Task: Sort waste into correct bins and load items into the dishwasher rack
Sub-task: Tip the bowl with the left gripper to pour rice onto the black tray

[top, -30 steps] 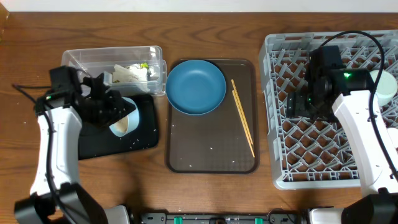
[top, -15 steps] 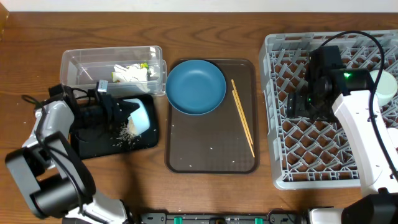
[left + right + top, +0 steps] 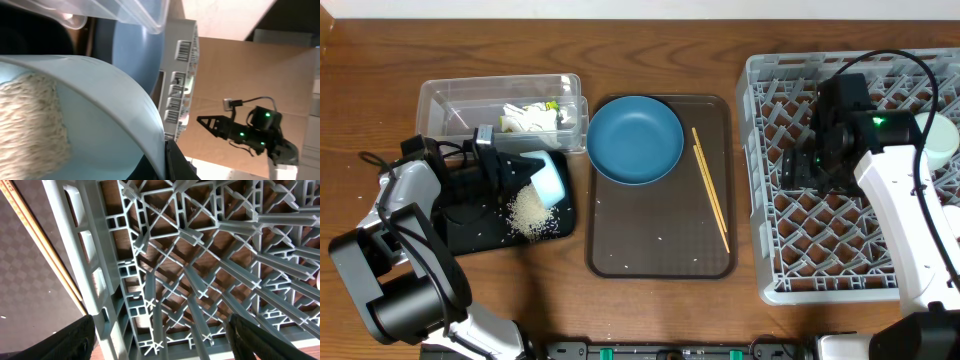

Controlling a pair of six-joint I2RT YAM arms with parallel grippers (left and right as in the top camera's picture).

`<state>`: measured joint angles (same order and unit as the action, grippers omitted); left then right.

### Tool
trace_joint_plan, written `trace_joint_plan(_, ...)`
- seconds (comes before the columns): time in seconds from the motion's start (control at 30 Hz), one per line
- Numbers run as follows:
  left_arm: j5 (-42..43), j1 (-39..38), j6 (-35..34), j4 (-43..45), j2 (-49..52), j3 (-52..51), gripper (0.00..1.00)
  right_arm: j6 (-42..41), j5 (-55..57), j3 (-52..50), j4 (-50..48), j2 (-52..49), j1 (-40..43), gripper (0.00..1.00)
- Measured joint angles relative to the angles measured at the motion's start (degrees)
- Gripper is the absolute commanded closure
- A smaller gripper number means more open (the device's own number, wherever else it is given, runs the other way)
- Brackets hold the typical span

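Observation:
My left gripper [image 3: 505, 172] is shut on the rim of the small pale-blue bowl [image 3: 550, 178] and holds it tipped on its side over the black tray [image 3: 470, 228]. A heap of white rice scraps [image 3: 527, 210] lies on that tray below the bowl. In the left wrist view some rice [image 3: 30, 115] still clings inside the bowl [image 3: 110, 115], whose rim sits between my left gripper's [image 3: 164, 160] jaws. The right gripper [image 3: 165, 340] hangs open over the left part of the dishwasher rack [image 3: 850, 250], holding nothing. The blue dish [image 3: 635, 140] and chopsticks [image 3: 710, 190] lie on the brown tray [image 3: 660, 250].
The clear tub [image 3: 450, 100] behind the black tray holds white tissue and a wrapper [image 3: 530, 118]. A pale round item [image 3: 940, 140] sits at the rack's right edge. A few rice grains dot the brown tray.
The left gripper turned and tipped the bowl over the black tray; rice poured out into a growing heap. The right arm has not moved.

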<state>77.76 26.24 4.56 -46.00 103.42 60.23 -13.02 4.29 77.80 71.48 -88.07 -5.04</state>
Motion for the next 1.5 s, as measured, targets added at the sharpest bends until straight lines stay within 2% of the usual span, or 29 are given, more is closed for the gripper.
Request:
trace_joint_plan(0.13, 2.3, 0.0, -0.5, 0.0, 0.0, 0.0, 0.94, 0.0, 0.0, 0.0, 0.0, 0.0, 0.0, 0.17)
trace_joint_plan(0.4, 5.2, 0.1, -7.0, 0.0, 0.0, 0.0, 0.94, 0.0, 0.0, 0.0, 0.1, 0.0, 0.0, 0.17)
trace_joint_plan(0.57, 8.7, 1.2, -8.9, 0.0, 0.0, 0.0, 0.94, 0.0, 0.0, 0.0, 0.5, 0.0, 0.0, 0.17)
trace_joint_plan(0.97, 10.6, 5.1, -9.5, 0.0, 0.0, 0.0, 0.94, 0.0, 0.0, 0.0, 0.5, 0.0, 0.0, 0.17)
trace_joint_plan(1.5, 9.7, 5.6, -11.9, 1.4, 0.0, 0.0, 0.94, 0.0, 0.0, 0.0, 0.7, 0.0, 0.0, 0.17)
